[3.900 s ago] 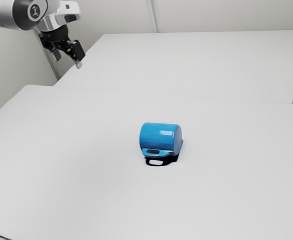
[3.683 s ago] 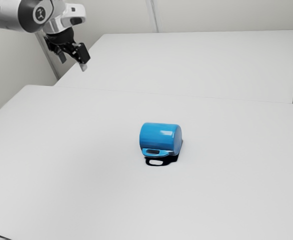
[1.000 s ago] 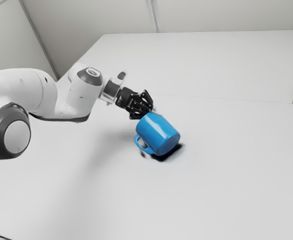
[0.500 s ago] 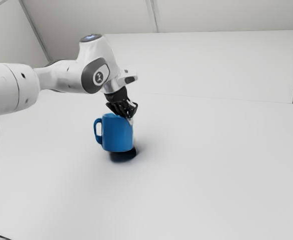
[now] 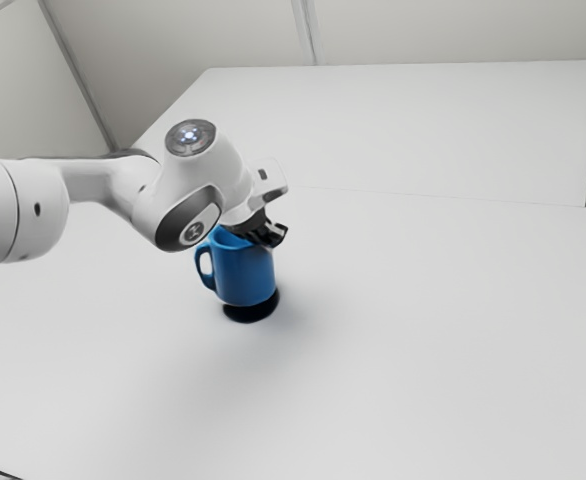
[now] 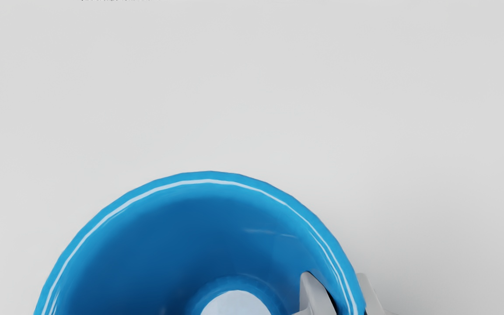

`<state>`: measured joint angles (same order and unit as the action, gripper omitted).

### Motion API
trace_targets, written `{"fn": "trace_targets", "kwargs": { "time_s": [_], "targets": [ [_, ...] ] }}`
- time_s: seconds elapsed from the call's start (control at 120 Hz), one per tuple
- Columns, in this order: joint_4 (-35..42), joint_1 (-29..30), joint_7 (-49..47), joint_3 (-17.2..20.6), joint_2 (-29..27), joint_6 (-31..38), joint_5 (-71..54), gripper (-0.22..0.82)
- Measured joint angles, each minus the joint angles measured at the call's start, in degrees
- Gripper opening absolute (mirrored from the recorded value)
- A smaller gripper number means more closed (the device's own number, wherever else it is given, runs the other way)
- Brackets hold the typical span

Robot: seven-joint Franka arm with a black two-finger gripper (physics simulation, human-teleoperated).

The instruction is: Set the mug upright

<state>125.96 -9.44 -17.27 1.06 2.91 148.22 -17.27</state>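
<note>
Mug [image 5: 245, 276] is rim-gripped by the downward-slanting hand [image 5: 267, 241].

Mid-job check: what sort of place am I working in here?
Most likely a bare, lab-like test space, rendered in simulation. A jointed white robot arm reaches over a wide, plain white table, with blank pale walls beyond; the blue mug looks like a test object.

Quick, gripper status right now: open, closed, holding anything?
Gripper: closed on the blue mug, pinching its wall near the rim, one finger inside the mug and the other outside.
</note>
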Motion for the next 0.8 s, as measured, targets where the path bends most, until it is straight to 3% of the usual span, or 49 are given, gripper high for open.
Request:
{"fn": "trace_targets", "kwargs": {
  "time_s": [0.183, 0.425, 0.625, 0.8],
  "targets": [
    [2.4, -0.1, -6.2, 0.0, 0.0, 6.7, 0.0, -0.18],
    [4.1, -0.1, -12.2, 0.2, 0.6, 10.0, 0.3, -0.18],
    [3.9, 0.0, -14.7, 1.1, 0.0, 9.7, 0.6, 0.24],
    [3.6, -0.6, -16.1, 1.1, -2.3, 8.7, 0.7, 0.45]
  ]
}}
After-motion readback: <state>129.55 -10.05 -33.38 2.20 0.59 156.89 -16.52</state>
